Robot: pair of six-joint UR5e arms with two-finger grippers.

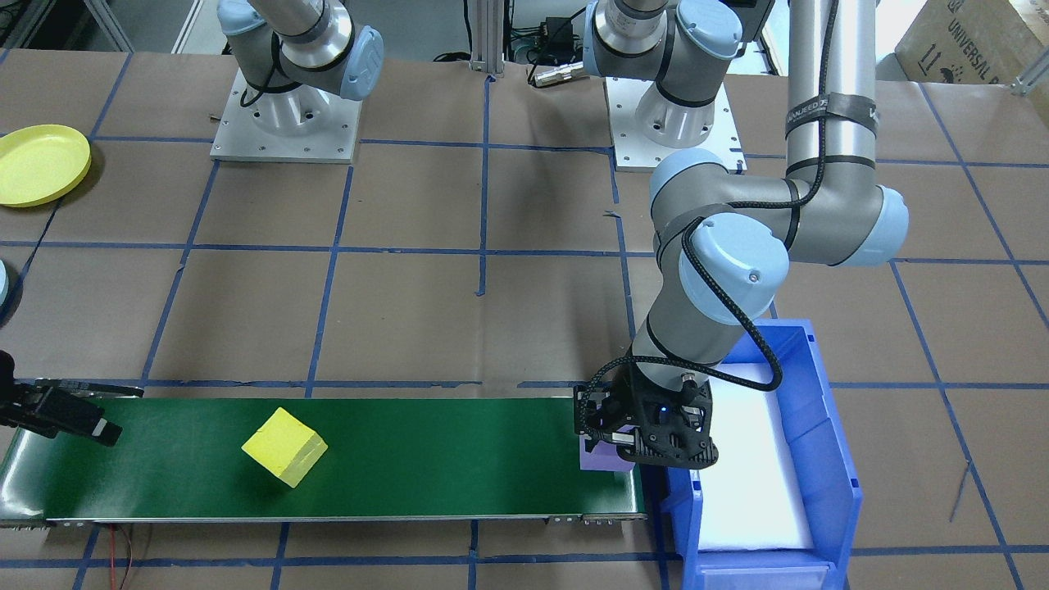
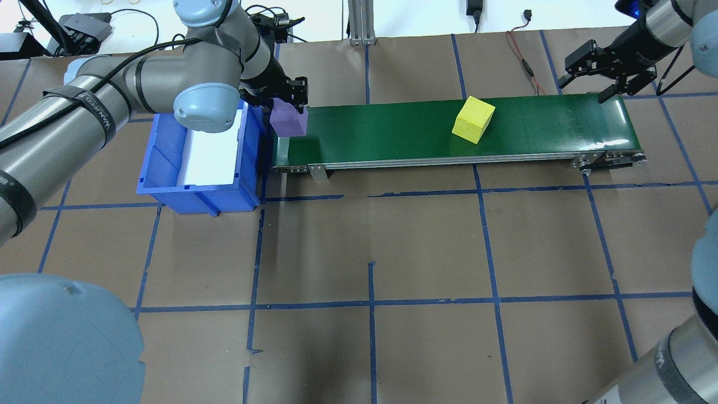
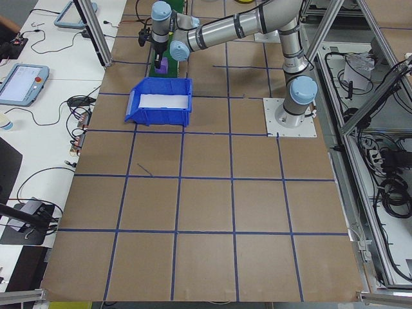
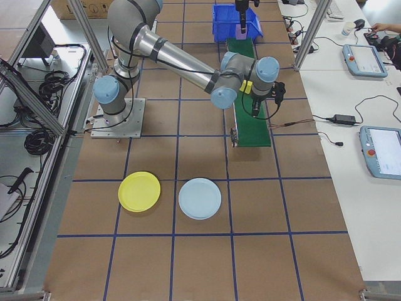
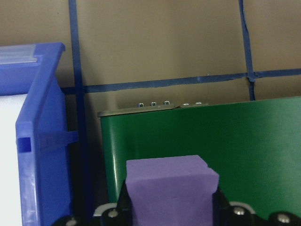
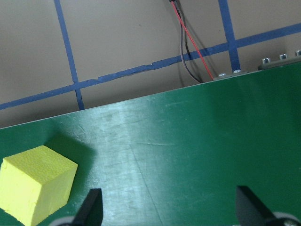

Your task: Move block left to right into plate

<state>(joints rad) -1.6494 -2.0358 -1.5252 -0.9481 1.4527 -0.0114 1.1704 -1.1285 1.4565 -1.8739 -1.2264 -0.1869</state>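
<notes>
Hidden or cut off: my left end effector [image 1: 610, 442] is covering most of the purple block [image 2: 289, 121]; in the left wrist view only the block's top and front face are showing between my fingers [image 5: 217, 203]. My right end effector [image 2: 608, 76] is showing only two dark fingertips [image 6: 92, 205] at the bottom edge of the right wrist view. The yellow plate [image 4: 139, 191] is lying outside the overhead view and is being cut by the left edge of the front-facing view.

Left end effector: I am letting go of the purple block, at the end of the green conveyor belt [image 2: 426, 129] next to the blue bin [image 2: 168, 168]. Whether the block is resting on the belt or hanging just above it, I cannot tell.

Right end effector: I am holding it spread apart and empty over the belt's other end.

Task's thing: the yellow block [image 2: 474, 119] is sitting on the belt, nearer my right end effector than my left. It is a cube with no long axis, turned so its edges are running diagonally to the belt's length.

Plate location: on the bench on my right side, well apart from the belt, just beside a pale blue plate [image 4: 200, 198].

Bin: a white liner [image 2: 210, 151] is lying inside.

Writing: a box [image 1: 975, 41] at the far corner is reading "UNIVERSAL"; the strap lettering on my left arm is too blurred to read fully.
</notes>
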